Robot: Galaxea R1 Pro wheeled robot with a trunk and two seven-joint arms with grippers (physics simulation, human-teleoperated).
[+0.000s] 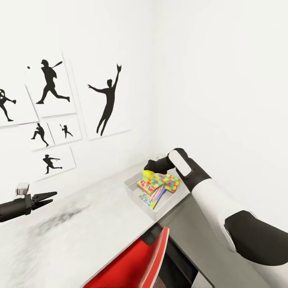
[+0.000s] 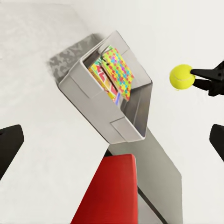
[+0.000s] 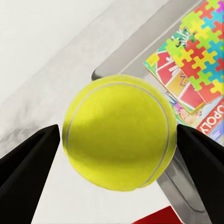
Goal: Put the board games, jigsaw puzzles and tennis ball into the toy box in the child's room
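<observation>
The toy box (image 1: 134,189) is a light grey bin on the table (image 1: 80,228), near the wall corner. Inside lie the jigsaw puzzles (image 1: 162,181) on top of the board games (image 1: 154,197). My right gripper (image 1: 149,169) is shut on the tennis ball (image 1: 147,174) and holds it in the air by the box's far corner. In the right wrist view the tennis ball (image 3: 120,133) sits between both fingers (image 3: 28,168), with the puzzles (image 3: 200,60) and a MONOPOLY box (image 3: 212,122) below. My left gripper (image 1: 45,199) hangs open over the table, well away from the box.
A red panel (image 1: 146,256) stands at the table's near edge, also seen as a red panel (image 2: 109,191) in the left wrist view. A darker grey surface (image 1: 200,236) runs under my right arm. Black sports-silhouette posters (image 1: 106,100) hang on the white wall.
</observation>
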